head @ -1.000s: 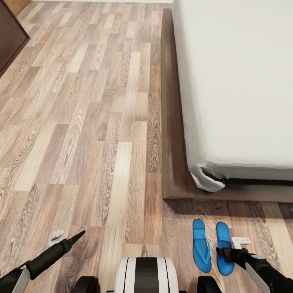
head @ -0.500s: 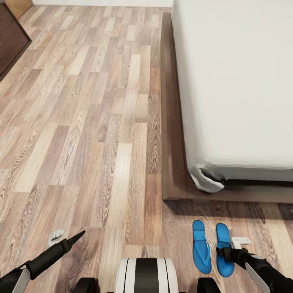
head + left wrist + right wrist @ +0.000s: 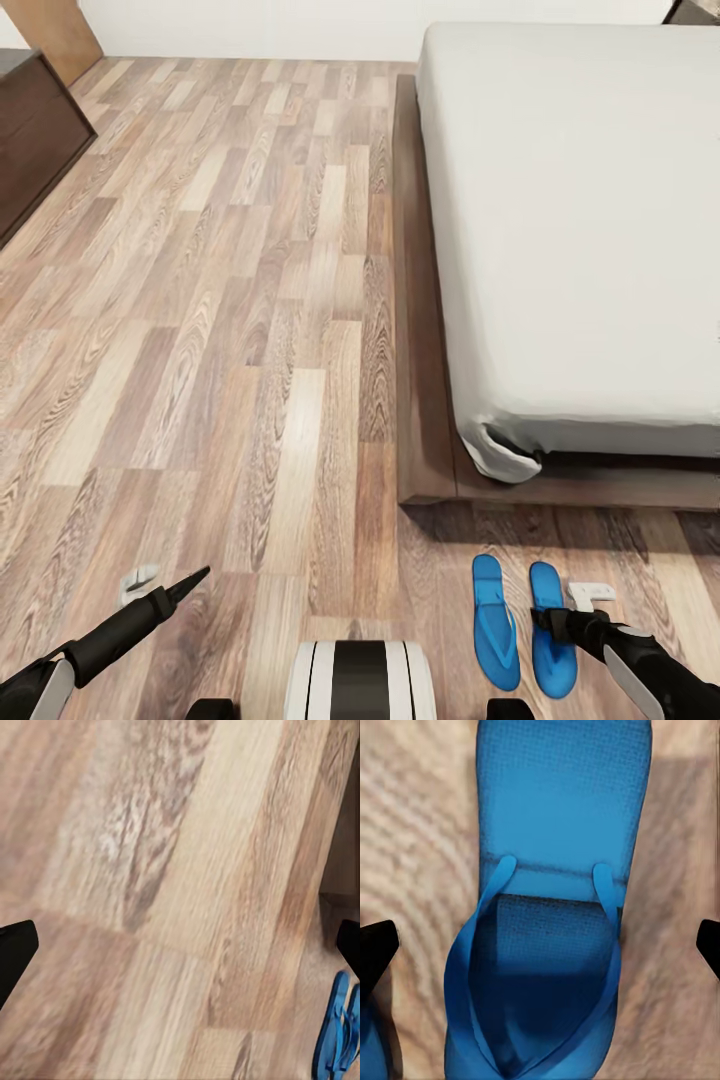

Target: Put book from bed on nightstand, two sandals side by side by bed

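Observation:
Two bright blue sandals lie side by side on the wood floor just off the foot of the bed (image 3: 425, 330): the left sandal (image 3: 495, 620) and the right sandal (image 3: 548, 645). My right gripper (image 3: 568, 606) hovers open directly over the right sandal (image 3: 551, 945), its fingertips wide on either side and holding nothing. My left gripper (image 3: 165, 582) is open over bare floor far to the left, and its wrist view catches the sandals (image 3: 337, 1035) at the edge. The off-white mattress (image 3: 570, 200) is bare where I can see it. The book is out of view.
A long dark brown cabinet (image 3: 35, 140) stands at the far left, with a brown door (image 3: 60, 30) behind it. White wall (image 3: 250, 25) closes the far end. A dark corner (image 3: 695, 10) shows past the bed's head. My base (image 3: 358, 680) is at the bottom.
The head camera has tilted up, so the whole picture slid down and the far wall came into sight. Grippers and sandals have not moved.

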